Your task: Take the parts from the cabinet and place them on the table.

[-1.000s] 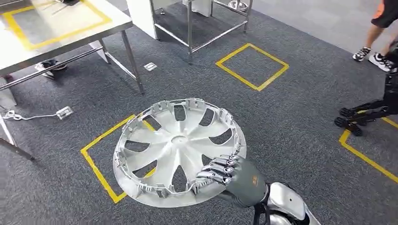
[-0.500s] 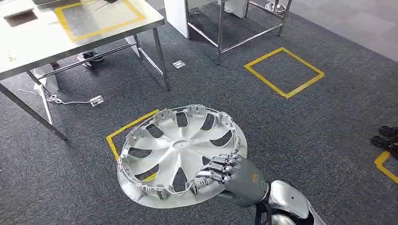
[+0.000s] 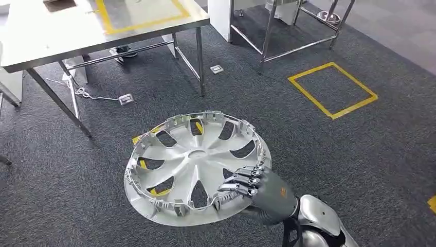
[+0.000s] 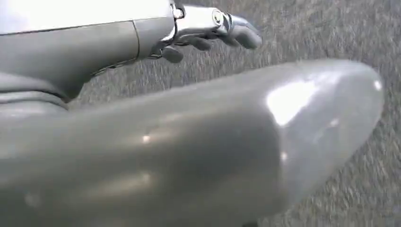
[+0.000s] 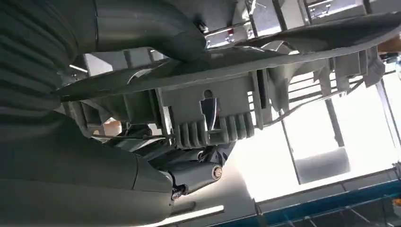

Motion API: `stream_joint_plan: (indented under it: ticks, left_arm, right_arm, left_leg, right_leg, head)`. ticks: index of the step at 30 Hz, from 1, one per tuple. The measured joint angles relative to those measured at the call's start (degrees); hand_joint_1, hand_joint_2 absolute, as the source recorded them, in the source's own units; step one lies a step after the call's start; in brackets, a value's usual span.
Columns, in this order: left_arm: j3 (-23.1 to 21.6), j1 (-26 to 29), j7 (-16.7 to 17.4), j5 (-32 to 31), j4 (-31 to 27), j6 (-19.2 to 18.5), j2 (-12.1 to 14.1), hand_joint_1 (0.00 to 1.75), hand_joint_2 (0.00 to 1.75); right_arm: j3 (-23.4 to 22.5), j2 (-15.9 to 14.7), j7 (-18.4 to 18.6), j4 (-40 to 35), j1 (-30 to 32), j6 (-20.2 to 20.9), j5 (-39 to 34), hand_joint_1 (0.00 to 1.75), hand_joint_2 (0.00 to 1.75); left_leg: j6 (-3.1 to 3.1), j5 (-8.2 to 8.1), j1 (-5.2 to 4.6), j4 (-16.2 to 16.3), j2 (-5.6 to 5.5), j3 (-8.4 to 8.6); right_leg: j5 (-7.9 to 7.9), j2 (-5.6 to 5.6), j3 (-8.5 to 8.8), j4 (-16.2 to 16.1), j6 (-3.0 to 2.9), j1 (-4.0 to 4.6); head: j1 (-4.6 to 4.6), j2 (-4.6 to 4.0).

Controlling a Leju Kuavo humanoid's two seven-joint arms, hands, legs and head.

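Note:
A silver hubcap (image 3: 195, 157) with several spokes and a clip-lined rim hangs level above the grey carpet, inner side up. My right hand (image 3: 259, 191) grips its near right rim, with dark fingers curled over the edge. The right wrist view looks from under the hubcap's rim (image 5: 213, 113), which the fingers (image 5: 198, 172) clasp. The steel table (image 3: 61, 38), marked with a yellow tape rectangle, stands at the upper left, ahead of the hubcap. My left hand (image 4: 208, 28) hangs over the carpet with loosely bent fingers, holding nothing.
The table's legs (image 3: 199, 62) reach down near the hubcap's far side. A second metal frame (image 3: 267, 31) stands at top centre. Yellow tape squares (image 3: 331, 90) mark the carpet. A white cable with a socket block (image 3: 125, 99) lies under the table.
The camera has turned, so the whole floor scene slid to the right and the table came further into view. The hubcap stays in my right hand's grip.

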Motion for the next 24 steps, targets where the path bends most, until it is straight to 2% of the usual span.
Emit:
stream_joint_plan:
  ticks: [2, 3, 4, 5, 7, 8, 9, 10, 11, 13, 16, 21, 24]
  left_arm:
    - [-0.02, -0.17, 0.28, 0.53, 0.0, -1.03, -0.35, 0.0, 0.0]
    - [-0.02, -0.12, 0.31, 0.61, 0.0, -1.33, -0.44, 0.0, 0.0]
    - [0.0, -0.06, 0.35, 0.79, 0.02, -1.4, -0.46, 0.0, 0.0]
    - [0.0, -0.03, 0.35, 0.85, 0.02, -1.46, -0.5, 0.0, 0.0]
    - [0.0, -0.14, 0.35, 0.85, 0.0, -1.66, -0.65, 0.0, 0.0]
    - [0.0, -0.16, 0.33, 0.85, 0.0, -1.68, -0.72, 0.0, 0.0]
    - [0.0, -0.2, 0.35, 0.85, 0.0, -1.7, -0.72, 0.0, 0.0]
    - [0.0, -0.16, 0.35, 0.85, 0.0, -1.7, -0.7, 0.0, 0.0]
    - [0.0, -0.09, 0.35, 0.85, 0.0, -1.7, -0.66, 0.0, 0.0]
    - [-0.02, -0.08, 0.77, 0.85, 0.02, -1.68, -0.66, 0.0, 0.0]
    - [0.0, -0.12, 1.38, 0.85, 0.02, -1.05, -0.63, 0.0, 0.0]
    - [0.0, -0.09, 1.84, 0.87, 0.02, -0.35, -0.46, 0.0, 0.0]
    - [0.0, -0.09, 1.59, 0.9, 0.02, -0.13, -0.31, 0.0, 0.0]
  right_arm:
    - [-0.2, -0.02, -0.04, 0.24, 0.36, 0.02, 0.09, 1.75, 1.75]
    - [-0.24, 0.0, -0.09, 0.24, 0.51, 0.07, 0.07, 1.75, 1.75]
    - [-0.24, 0.0, -0.13, 0.26, 0.71, 0.15, 0.07, 1.75, 1.75]
    - [-0.28, 0.0, -0.15, 0.26, 0.89, 0.17, 0.07, 1.75, 1.75]
    - [-0.39, -0.02, -0.17, 0.26, 0.93, 0.17, 0.07, 1.75, 1.75]
    - [-0.5, 0.0, -0.2, 0.26, 0.9, 0.18, 0.04, 1.75, 1.75]
    - [-0.57, 0.02, -0.17, 0.28, 0.94, 0.2, 0.04, 1.75, 1.75]
    - [-0.61, 0.04, -0.33, 0.28, 0.9, 0.15, -0.04, 1.75, 1.75]
    - [-0.66, 0.05, -0.35, 0.28, 0.92, 0.15, -0.02, 1.75, 1.75]
    - [-0.79, 0.07, -0.41, 0.28, 0.87, 0.39, -0.15, 1.75, 1.75]
    - [-1.01, 0.07, -0.55, 0.55, 0.8, 1.07, -0.46, 1.75, 1.75]
    - [-1.38, 0.09, -1.07, 1.36, 0.14, 1.31, -1.2, 1.75, 1.75]
    - [-1.42, 0.24, -1.44, 2.03, -0.33, 1.25, -1.07, 1.75, 1.75]
  left_leg:
    - [0.12, 0.03, -0.01, 0.08, -0.47, -0.27]
    - [0.12, 0.03, -0.02, 0.22, -0.68, -0.41]
    - [0.11, 0.03, -0.01, 0.36, -0.94, -0.46]
    - [0.09, 0.02, 0.01, 0.47, -1.24, -0.46]
    - [-0.07, -0.05, 0.05, 0.78, -1.73, -0.46]
    - [-0.3, -0.13, 0.05, 0.9, -1.87, -0.52]
    - [-0.83, -0.15, -0.32, 1.03, -2.11, -0.74]
    - [-1.05, -0.15, -0.38, 1.11, -2.22, -0.92]
    - [-0.25, -0.42, -0.41, 1.02, -2.17, -0.96]
    - [-0.79, -0.06, -0.28, 0.73, -2.11, -0.83]
    - [-1.39, 0.3, -0.2, 0.23, -2.11, -0.74]
    - [-1.85, 0.5, -0.07, 0.08, -2.13, -0.75]
    - [-1.9, 0.53, -0.06, 0.09, -2.14, -0.74]
  right_leg:
    - [-4.08, 0.64, -4.47, 9.24, 0.42, -0.14]
    - [-4.91, 0.66, -6.25, 12.69, 0.52, -0.14]
    - [-4.21, 0.65, -6.52, 13.05, 0.54, -0.2]
    - [-2.14, 0.65, -5.27, 10.35, 0.49, -0.32]
    - [3.14, 0.78, 0.28, -0.58, 0.22, -0.45]
    - [3.4, 1.23, 2.09, -4.61, 0.07, -0.5]
    - [3.13, 1.27, 2.16, -4.85, -0.09, 0.01]
    - [3.52, 1.16, 1.97, -5.04, -0.35, -0.22]
    - [3.56, 1.13, 1.91, -5.08, -0.14, -0.28]
    - [3.64, 1.15, 1.9, -5.07, -0.57, -0.02]
    - [3.7, 1.14, 1.75, -5.05, -0.9, 0.05]
    - [3.75, 1.15, 1.64, -5.0, -1.18, 0.19]
    - [3.75, 1.16, 1.63, -4.98, -1.2, 0.19]
  head:
    - [0.11, 0.0]
    - [0.13, 0.0]
    - [0.13, -0.02]
    - [0.22, 0.0]
    - [0.22, -0.02]
    - [0.24, 0.0]
    - [0.24, 0.0]
    - [0.13, 0.0]
    - [0.11, -0.02]
    - [0.02, -0.02]
    - [0.0, -0.02]
    - [0.0, 0.0]
    - [0.02, -0.02]
